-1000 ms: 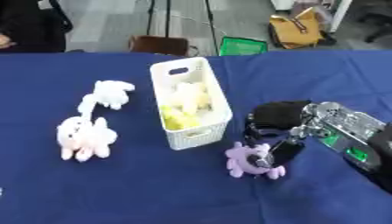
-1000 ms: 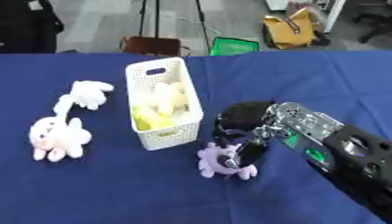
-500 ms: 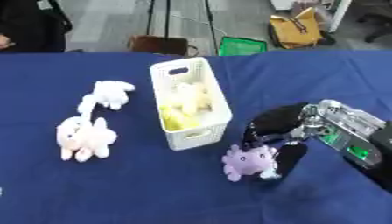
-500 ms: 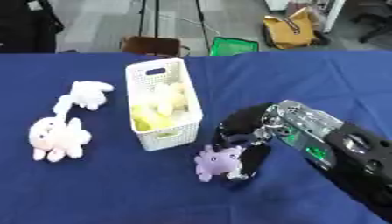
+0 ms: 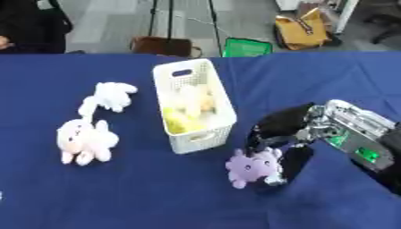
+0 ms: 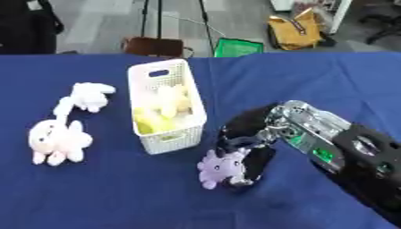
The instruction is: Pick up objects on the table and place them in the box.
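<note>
Right robot hand curled round a purple spiky plush, just right of the white box holding yellow toys. Blue-clothed surface; pink plush and white plush far left. Beyond, grey floor, green crate, yellow bag.

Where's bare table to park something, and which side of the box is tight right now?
Bare cloth lies along the near edge below the pink plush and in front of the white box, also across the far right corner. It is crowded right of the box, where the right hand grips the purple plush.
</note>
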`<action>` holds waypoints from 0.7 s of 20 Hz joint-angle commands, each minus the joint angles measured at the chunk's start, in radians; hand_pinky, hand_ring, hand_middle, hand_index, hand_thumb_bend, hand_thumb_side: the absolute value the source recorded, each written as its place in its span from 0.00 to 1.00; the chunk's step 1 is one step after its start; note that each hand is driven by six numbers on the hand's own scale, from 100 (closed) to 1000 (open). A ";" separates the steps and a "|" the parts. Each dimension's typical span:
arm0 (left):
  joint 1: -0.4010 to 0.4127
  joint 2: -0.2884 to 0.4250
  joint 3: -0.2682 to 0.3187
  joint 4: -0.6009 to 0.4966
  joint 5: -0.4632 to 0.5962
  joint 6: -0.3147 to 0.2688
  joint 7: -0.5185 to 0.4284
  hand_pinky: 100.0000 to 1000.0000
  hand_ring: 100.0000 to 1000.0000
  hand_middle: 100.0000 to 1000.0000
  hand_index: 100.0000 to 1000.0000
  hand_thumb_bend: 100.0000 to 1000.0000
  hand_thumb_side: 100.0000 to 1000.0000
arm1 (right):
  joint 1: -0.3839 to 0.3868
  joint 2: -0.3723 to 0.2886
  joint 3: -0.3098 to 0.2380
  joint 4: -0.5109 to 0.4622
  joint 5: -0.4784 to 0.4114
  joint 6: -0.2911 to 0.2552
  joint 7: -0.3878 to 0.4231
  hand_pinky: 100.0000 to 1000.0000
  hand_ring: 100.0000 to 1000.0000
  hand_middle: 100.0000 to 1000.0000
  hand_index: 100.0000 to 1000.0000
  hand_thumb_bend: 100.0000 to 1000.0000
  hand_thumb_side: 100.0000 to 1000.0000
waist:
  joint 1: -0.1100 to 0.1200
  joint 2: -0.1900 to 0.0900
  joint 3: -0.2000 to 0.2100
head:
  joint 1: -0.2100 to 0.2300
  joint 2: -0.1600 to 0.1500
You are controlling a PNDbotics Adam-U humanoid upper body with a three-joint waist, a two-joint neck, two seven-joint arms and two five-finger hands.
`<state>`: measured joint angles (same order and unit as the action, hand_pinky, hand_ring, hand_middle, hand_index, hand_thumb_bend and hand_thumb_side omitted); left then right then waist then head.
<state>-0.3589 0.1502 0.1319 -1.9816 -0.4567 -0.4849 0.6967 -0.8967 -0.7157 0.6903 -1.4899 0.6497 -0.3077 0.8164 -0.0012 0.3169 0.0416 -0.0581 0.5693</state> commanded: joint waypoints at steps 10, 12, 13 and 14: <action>-0.008 0.005 -0.004 -0.018 0.003 -0.029 0.022 0.47 0.48 0.68 0.72 0.00 0.47 | -0.011 -0.019 -0.007 -0.018 0.082 -0.028 -0.013 0.96 0.92 0.73 1.00 0.48 0.80 | 0.005 -0.014 0.000 | -0.004 -0.014; -0.008 0.005 -0.004 -0.018 0.004 -0.029 0.022 0.47 0.48 0.68 0.72 0.00 0.47 | -0.010 -0.019 -0.007 -0.020 0.107 -0.028 -0.029 0.95 0.92 0.73 1.00 0.49 0.81 | 0.005 -0.014 0.000 | -0.004 -0.015; -0.008 0.005 -0.004 -0.018 0.004 -0.029 0.022 0.47 0.48 0.68 0.72 0.00 0.47 | -0.009 -0.019 -0.007 -0.020 0.117 -0.026 -0.037 0.96 0.92 0.73 1.00 0.48 0.82 | 0.005 -0.013 0.000 | -0.005 -0.015; -0.008 0.005 -0.004 -0.018 0.004 -0.029 0.022 0.47 0.48 0.68 0.72 0.00 0.47 | -0.009 -0.019 -0.007 -0.020 0.127 -0.022 -0.047 0.95 0.92 0.73 1.00 0.48 0.82 | 0.005 -0.013 0.000 | -0.005 -0.015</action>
<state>-0.3589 0.1501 0.1317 -1.9816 -0.4567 -0.4854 0.6962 -0.8926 -0.7159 0.6908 -1.4914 0.7585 -0.3251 0.7751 0.0038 0.3203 0.0417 -0.0623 0.5682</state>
